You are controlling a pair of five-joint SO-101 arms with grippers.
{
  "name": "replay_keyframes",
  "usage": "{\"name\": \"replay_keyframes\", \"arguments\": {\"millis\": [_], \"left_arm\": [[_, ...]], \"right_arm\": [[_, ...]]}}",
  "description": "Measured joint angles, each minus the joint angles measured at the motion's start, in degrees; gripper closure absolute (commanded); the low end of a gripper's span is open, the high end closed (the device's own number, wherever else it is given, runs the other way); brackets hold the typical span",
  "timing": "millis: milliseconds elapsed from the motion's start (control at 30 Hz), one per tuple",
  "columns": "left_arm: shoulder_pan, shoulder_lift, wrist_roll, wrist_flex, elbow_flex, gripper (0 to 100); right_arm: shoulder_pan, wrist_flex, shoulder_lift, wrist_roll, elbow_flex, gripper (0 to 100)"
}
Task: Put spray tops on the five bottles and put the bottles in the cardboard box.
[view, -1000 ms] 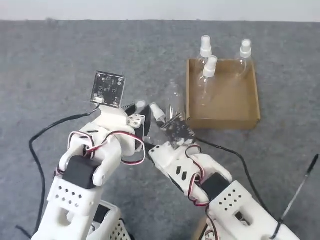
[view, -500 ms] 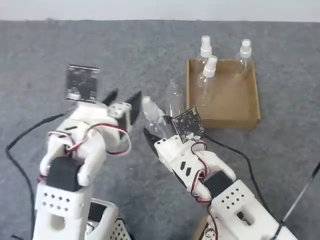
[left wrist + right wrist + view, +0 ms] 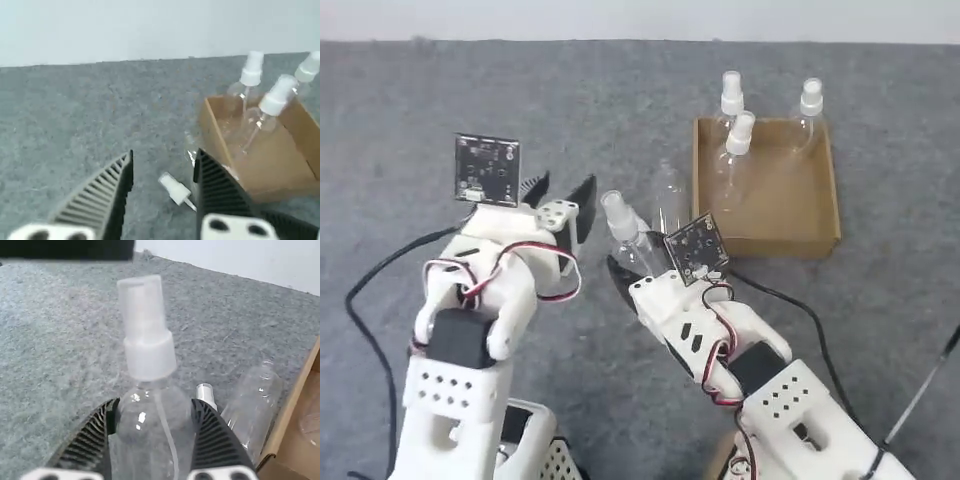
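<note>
The right end effector (image 3: 155, 410) clamps a clear plastic bottle (image 3: 150, 427), white spray top (image 3: 145, 337) uppermost, long axis near upright. The left end effector (image 3: 164, 155) is part open, empty. An uncapped clear bottle (image 3: 252, 402) sits beside the brown cardboard box (image 3: 767, 243).

Bright, even, diffuse light, soft faint shadows, glints on the bottle (image 3: 150, 415)

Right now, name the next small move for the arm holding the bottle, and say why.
Probably the right hand should carry its bottle over to the cardboard box and lower it in. The spray top is already on this bottle, the left hand is open and apart from it, and the box has bare floor beside the three capped bottles in it.
</note>
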Motion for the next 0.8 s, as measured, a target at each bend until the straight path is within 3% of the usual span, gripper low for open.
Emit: {"name": "replay_keyframes", "arguments": {"millis": [167,467,800], "left_arm": [[4.22,-0.53,-1.05,-0.97,3.34,82],[4.66,-0.70,-1.14,-1.76,4.04,82],[-5.80,-5.71,-1.32,5.19,-0.09,81]], "right_arm": [[0.18,0.00,0.09,0.00,0.18,99.2],[0.26,0.09,0.18,-0.09,0.26,99.2],[0.88,1.58,0.00,0.00,-0.26,99.2]]}}
